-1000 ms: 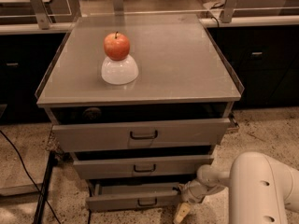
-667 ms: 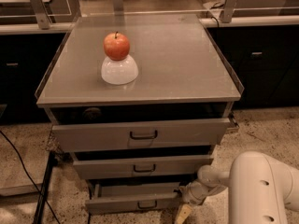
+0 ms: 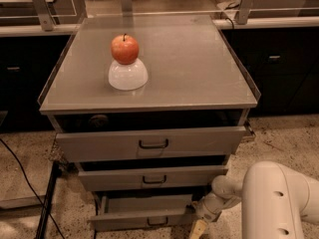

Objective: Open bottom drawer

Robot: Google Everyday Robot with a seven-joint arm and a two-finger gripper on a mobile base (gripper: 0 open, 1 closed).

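Observation:
The bottom drawer (image 3: 144,219) is the narrowest grey front of three, low on the grey metal cabinet (image 3: 209,83). It stands partly pulled out, its inside showing behind the front, with a small dark loop handle (image 3: 157,221) at its centre. My gripper (image 3: 198,228) is low by the drawer's right end, at the frame's bottom edge. My white arm (image 3: 271,198) reaches in from the lower right. Whether the gripper touches the drawer is unclear.
The top drawer (image 3: 149,143) and middle drawer (image 3: 152,178) also stand slightly out. A red apple (image 3: 124,49) sits on an upturned white bowl (image 3: 128,76) on the cabinet top. A black cable (image 3: 25,183) crosses the floor at left. Dark cabinets stand behind.
The bottom drawer front has slid a little further out toward the camera. My gripper has shifted slightly the same way beside it.

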